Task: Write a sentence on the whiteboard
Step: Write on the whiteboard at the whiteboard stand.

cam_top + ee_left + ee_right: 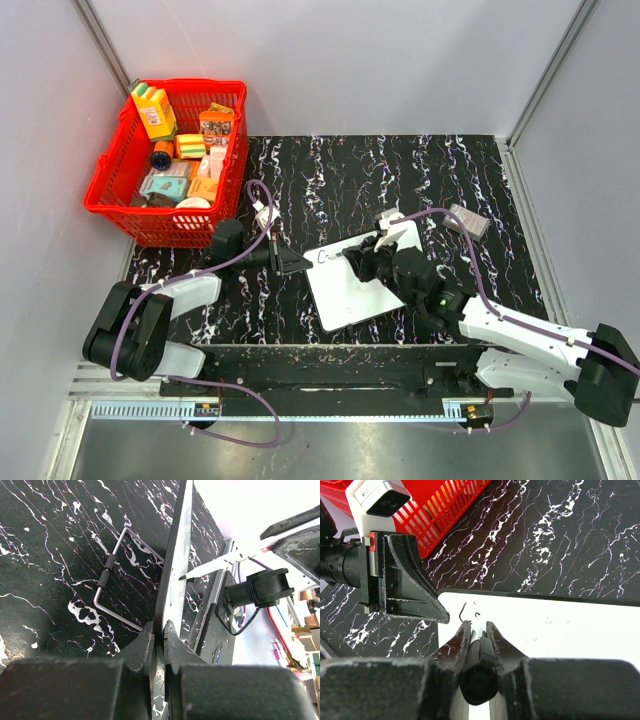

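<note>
Since only a first hooked stroke of the sentence (464, 611) shows on the whiteboard (560, 630), just ahead of the fingertips of the right gripper (478, 624), the writing appears barely begun, with nearly all of the words left to put down. That gripper is clamped on a dark marker (479, 662), which runs forward between its fingers to meet the board near the corner ahead and to its left. The left gripper (159, 628) is pinched shut on the board's thin edge beside that same corner, so the board is braced close to where the tip presses. To do this step well, the right arm would likely need light, even pressure and short strokes, travelling away from the left gripper across the blank white area to its right, with small letters so the line fits. The left clamp should hold firm so the board cannot skid on the marbled table (330, 170). Room on the left-gripper side is tight, so strokes back that way risk a knock
</note>
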